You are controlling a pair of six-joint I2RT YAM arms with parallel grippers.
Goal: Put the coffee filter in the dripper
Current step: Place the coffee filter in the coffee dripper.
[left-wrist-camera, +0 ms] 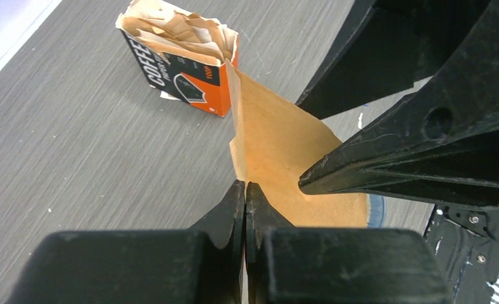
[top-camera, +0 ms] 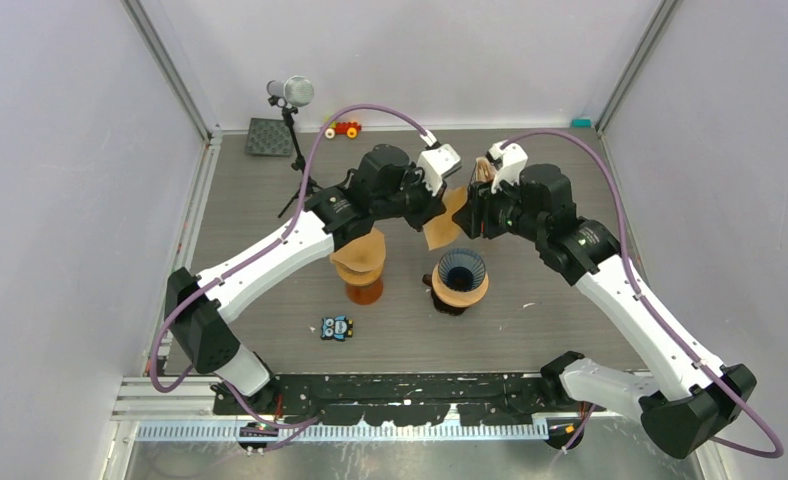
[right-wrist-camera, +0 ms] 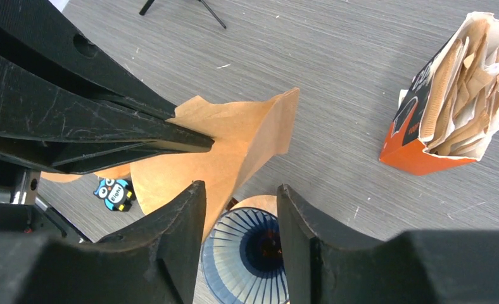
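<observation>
My left gripper (top-camera: pixel 436 208) (left-wrist-camera: pixel 245 185) is shut on the edge of a brown paper coffee filter (top-camera: pixel 440 230) (left-wrist-camera: pixel 278 142) and holds it in the air, above and just left of the dripper. The dripper (top-camera: pixel 461 270) (right-wrist-camera: pixel 247 253) is a blue ribbed cone on a wooden collar. My right gripper (top-camera: pixel 468 218) (right-wrist-camera: pixel 240 189) is open. It faces the filter (right-wrist-camera: pixel 234 136) from the right, directly above the dripper, with one finger (right-wrist-camera: pixel 183 215) against the filter's lower side. The dripper is empty inside.
An orange and black box of filters (left-wrist-camera: pixel 180 57) (right-wrist-camera: pixel 449 101) stands open behind the grippers. An amber jar (top-camera: pixel 362 288) with a filter on it stands left of the dripper. There are also an owl toy (top-camera: pixel 336 327), a microphone on a tripod (top-camera: pixel 290 92), a black pad (top-camera: pixel 269 137) and a toy car (top-camera: pixel 345 129).
</observation>
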